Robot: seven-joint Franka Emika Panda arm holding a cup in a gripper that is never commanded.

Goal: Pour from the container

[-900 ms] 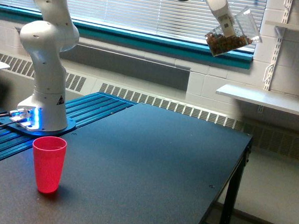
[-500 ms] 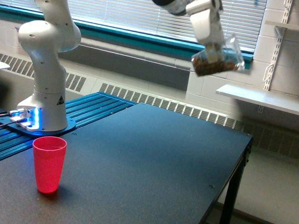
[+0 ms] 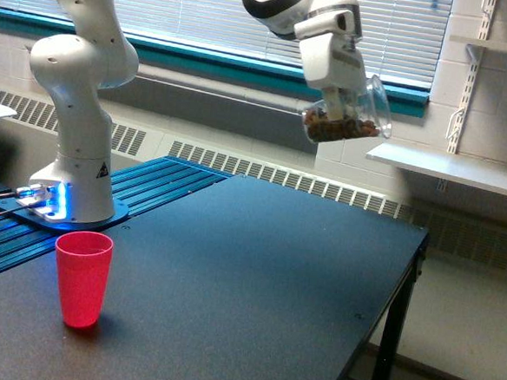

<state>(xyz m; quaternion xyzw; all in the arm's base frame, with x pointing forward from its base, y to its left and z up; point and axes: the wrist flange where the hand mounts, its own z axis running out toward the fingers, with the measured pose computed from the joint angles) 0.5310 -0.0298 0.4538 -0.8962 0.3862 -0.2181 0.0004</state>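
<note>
The gripper, clamped on the small clear plastic cup of brown pieces, has descended leftward; the red plastic cup remains well apart.

The gripper is travelling toward the exterior view's left and coming lower, carrying the clear plastic cup with it; the cup is now hanging in front of the teal window sill and the white brick wall below it instead of up against the blinds near the shelf upright. More of the arm's wrist is coming into view at the top. The brown pieces inside the cup are settling along its lower side as the cup lies tilted.
</note>
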